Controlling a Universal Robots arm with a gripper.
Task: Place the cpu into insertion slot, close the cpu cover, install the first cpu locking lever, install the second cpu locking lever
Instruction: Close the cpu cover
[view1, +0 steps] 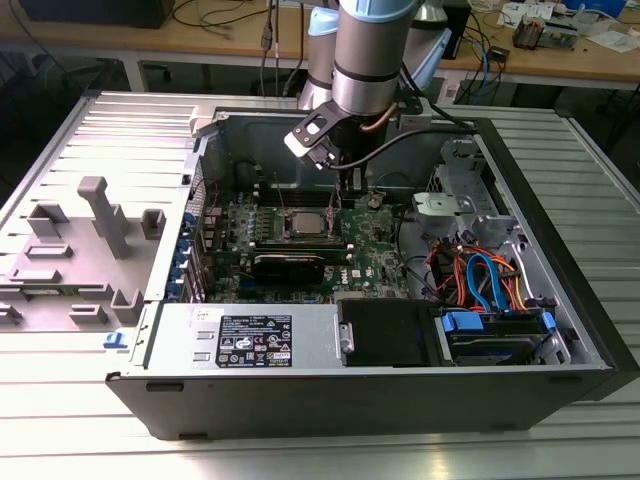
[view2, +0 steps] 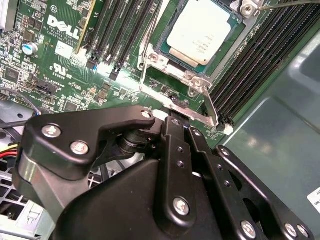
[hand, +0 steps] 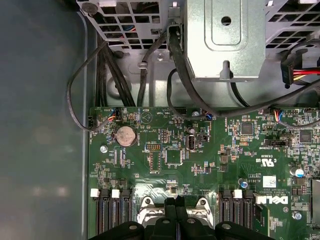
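The cpu (view2: 200, 31), a square chip with a silvery top, lies flat in the insertion slot (view2: 148, 60) on the green motherboard (view1: 375, 245). The silvery cpu cover (view2: 196, 79) stands open beside the chip, and its flat metal edge (view2: 180, 106) juts toward me. My black gripper (view2: 167, 121) is shut, its tips right at that edge; whether they pinch it I cannot tell. In the first wrist view the gripper (hand: 175, 201) sits between two silvery socket corners. In the exterior view the gripper (view1: 338, 203) hangs just to the right of the cpu (view1: 305, 222). A thin lever rod (view2: 151, 31) runs along the socket.
Long black memory slots (view2: 260, 55) flank the socket on both sides. A metal drive cage (hand: 225, 40) and black cables (hand: 125, 75) stand beyond the board. The open case wall (view1: 330, 380), a power supply (view1: 250, 338) and coloured cables (view1: 480, 280) surround the board.
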